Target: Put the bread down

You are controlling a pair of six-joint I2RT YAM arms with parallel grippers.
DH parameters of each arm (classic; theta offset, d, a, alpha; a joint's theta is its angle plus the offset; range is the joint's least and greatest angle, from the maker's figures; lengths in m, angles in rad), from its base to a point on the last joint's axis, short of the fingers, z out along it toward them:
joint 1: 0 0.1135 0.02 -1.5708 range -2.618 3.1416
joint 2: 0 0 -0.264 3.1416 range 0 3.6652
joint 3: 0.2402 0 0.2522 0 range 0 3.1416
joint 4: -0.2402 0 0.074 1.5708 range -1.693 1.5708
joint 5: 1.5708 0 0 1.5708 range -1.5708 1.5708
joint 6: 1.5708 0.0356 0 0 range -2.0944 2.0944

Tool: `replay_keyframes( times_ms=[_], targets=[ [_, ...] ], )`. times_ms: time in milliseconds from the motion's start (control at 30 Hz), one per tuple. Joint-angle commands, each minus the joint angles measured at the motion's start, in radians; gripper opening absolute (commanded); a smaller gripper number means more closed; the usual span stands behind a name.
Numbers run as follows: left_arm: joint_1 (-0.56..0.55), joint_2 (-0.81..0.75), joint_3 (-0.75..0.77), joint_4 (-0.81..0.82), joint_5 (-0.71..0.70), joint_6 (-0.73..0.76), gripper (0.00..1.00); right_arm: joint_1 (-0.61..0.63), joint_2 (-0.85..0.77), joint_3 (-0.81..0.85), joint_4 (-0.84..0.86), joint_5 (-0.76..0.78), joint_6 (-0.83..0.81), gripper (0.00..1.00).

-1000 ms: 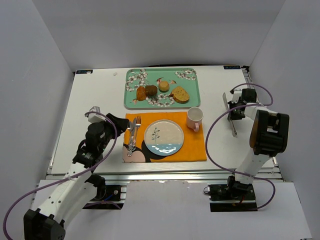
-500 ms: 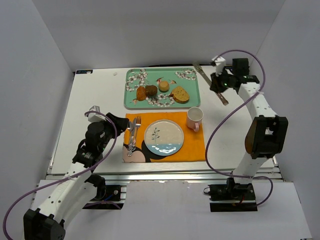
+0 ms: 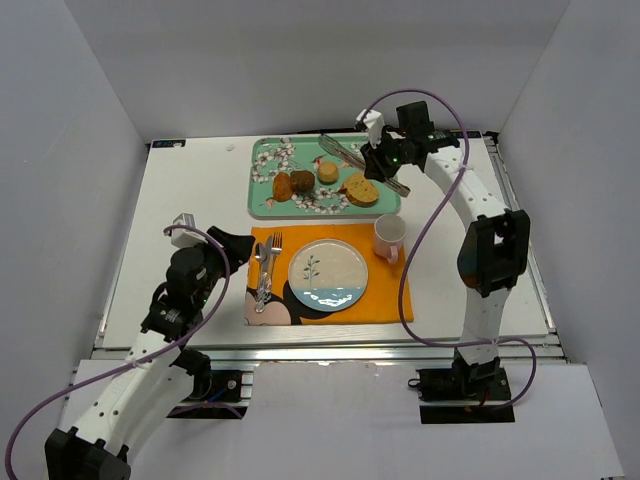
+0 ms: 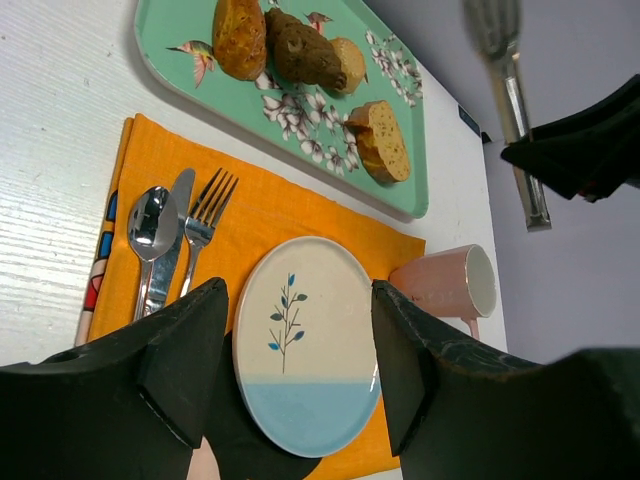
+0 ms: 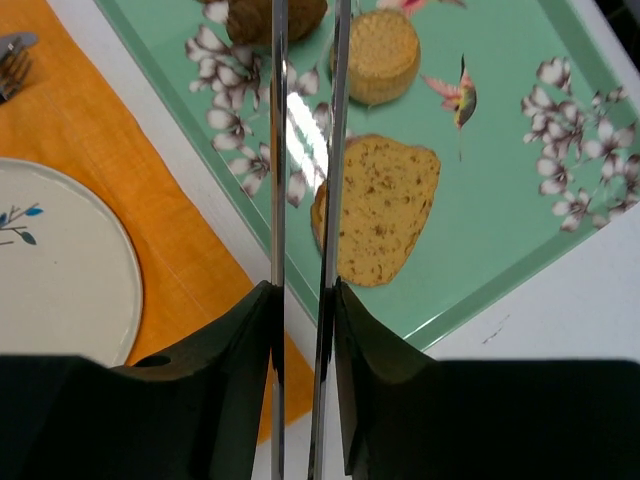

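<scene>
**Right claw carries tongs over the tray; bun sits on the tray**

The bread (image 3: 328, 172), a small round tan bun, lies on the green flowered tray (image 3: 262, 200) at the far side of the counter (image 3: 200, 200). It sits between a dark brown lump (image 3: 302, 181) on its left and a golden bread slice (image 3: 360, 189) on its near right.

The right claw (image 3: 385, 160) is partly open around a pair of metal tongs (image 3: 345, 153) and hangs above the right part of the tray. In the right wrist view the two tong arms run side by side past the bun (image 5: 385, 55), and their tips are cut off at the top edge. Whether the tongs touch the bun cannot be told.

The left claw (image 3: 245, 255) is released, its fingers spread wide, above the left part of the orange placemat (image 3: 385, 290), near the cutlery (image 3: 265, 270). A white plate (image 3: 328, 275) with a blue band lies on the mat. A pink mug (image 3: 389, 236) stands at the plate's far right.
</scene>
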Motion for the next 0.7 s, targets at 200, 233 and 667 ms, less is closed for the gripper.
replay_keyframes(
  times_ms=[200, 233, 667],
  targets=[
    [-0.001, 0.001, 0.023, -0.008, -0.015, 0.0, 0.69, 0.034, 0.026, 0.055, -0.019, 0.05, -0.034, 0.4],
    [-0.001, 0.004, 0.025, -0.008, -0.014, 0.0, 0.69, 0.034, 0.028, 0.055, -0.017, 0.053, -0.034, 0.4],
    [-0.001, 0.023, 0.022, 0.006, -0.009, 0.002, 0.69, 0.087, 0.014, -0.055, 0.09, 0.205, -0.188, 0.41]
  ],
)
